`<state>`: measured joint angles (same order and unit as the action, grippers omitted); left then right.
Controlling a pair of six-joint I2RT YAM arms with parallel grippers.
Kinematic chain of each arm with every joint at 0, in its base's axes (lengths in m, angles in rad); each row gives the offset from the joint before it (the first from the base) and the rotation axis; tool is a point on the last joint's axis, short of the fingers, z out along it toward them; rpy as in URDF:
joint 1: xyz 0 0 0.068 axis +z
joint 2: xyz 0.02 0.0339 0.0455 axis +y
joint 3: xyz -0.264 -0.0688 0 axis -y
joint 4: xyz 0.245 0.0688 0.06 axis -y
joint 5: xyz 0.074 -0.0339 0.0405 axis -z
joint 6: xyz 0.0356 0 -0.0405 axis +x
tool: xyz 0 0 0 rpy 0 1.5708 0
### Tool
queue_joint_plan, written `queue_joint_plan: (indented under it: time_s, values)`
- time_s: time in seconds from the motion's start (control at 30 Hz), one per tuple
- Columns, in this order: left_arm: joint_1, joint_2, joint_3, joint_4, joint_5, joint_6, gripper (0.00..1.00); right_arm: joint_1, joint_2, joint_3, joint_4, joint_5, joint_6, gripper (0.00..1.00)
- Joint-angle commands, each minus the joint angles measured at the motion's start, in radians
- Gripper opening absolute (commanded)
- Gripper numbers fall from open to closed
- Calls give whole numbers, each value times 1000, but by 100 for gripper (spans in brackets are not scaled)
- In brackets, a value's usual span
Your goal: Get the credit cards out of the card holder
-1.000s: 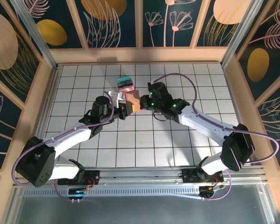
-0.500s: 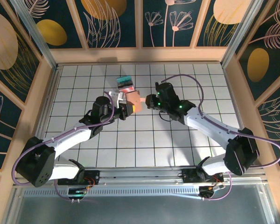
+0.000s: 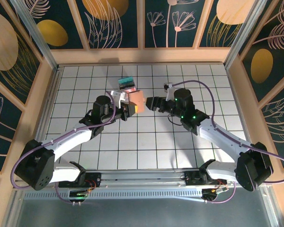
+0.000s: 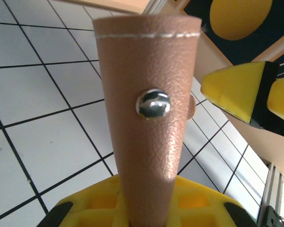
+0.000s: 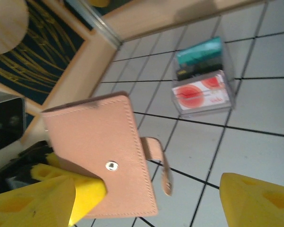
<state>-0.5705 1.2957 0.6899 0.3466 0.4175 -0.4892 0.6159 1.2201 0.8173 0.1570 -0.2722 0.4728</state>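
The card holder (image 3: 137,100) is a folded tan-pink leather wallet with a silver snap (image 4: 153,103). It is held upright above the tiles with my left gripper (image 3: 129,109) shut on its lower edge, the yellow pads (image 4: 199,201) on either side. Its closing strap (image 5: 164,163) hangs loose off one edge, unsnapped. My right gripper (image 3: 149,102) stands open just to the right of the holder, not touching it. Its yellow fingertips (image 5: 258,201) are wide apart with nothing between them. The credit cards are visible in a small clear box behind the holder.
A small clear box (image 3: 128,83) with teal and red contents (image 5: 203,80) lies on the white tiled floor just behind the holder. Wooden walls (image 3: 142,56) ring the work area. Open tiles stretch in front of both arms.
My right gripper has opened and drawn back to the right, away from the card holder. The left gripper keeps the holder in nearly the same place.
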Motion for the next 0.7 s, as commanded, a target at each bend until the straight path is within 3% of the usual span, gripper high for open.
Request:
queue_joint_plan:
  time_s: [0.0, 0.37, 0.67]
  values:
    - [4, -32, 38, 19, 79, 54, 0, 0, 2, -14, 76, -79, -48, 79]
    - [4, -55, 24, 133, 200, 2, 0, -55, -7, -63, 163, -246, -23, 59]
    - [5, -85, -6, 226, 272, -36, 0, -140, -81, -149, 310, -399, 47, 52]
